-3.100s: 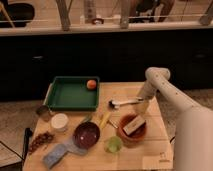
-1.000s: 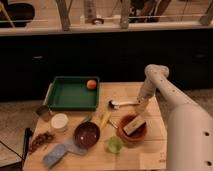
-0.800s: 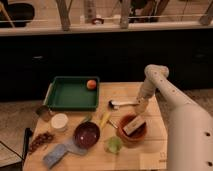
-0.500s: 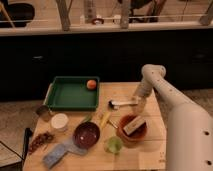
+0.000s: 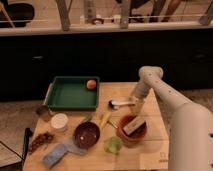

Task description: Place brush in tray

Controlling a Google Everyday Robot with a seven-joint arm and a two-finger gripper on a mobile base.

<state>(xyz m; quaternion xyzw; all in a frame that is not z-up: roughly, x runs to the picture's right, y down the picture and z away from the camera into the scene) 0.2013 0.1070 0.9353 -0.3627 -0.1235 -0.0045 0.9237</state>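
Note:
The brush (image 5: 118,103) has a dark head and a pale handle. It lies on the wooden table right of the green tray (image 5: 70,102). An orange fruit (image 5: 91,84) sits in the tray's far right corner. My gripper (image 5: 136,103) hangs low over the table at the right end of the brush's handle. Whether it touches the handle does not show. My white arm (image 5: 165,97) comes in from the lower right.
A terracotta bowl (image 5: 131,134) holding a pale block stands just in front of the gripper. A dark red bowl (image 5: 86,134), a green cup (image 5: 114,145), a banana (image 5: 104,120), a white cup (image 5: 59,121) and a blue cloth (image 5: 57,154) lie at the front left.
My arm has shifted a little to the left. The brush and the other things have not moved.

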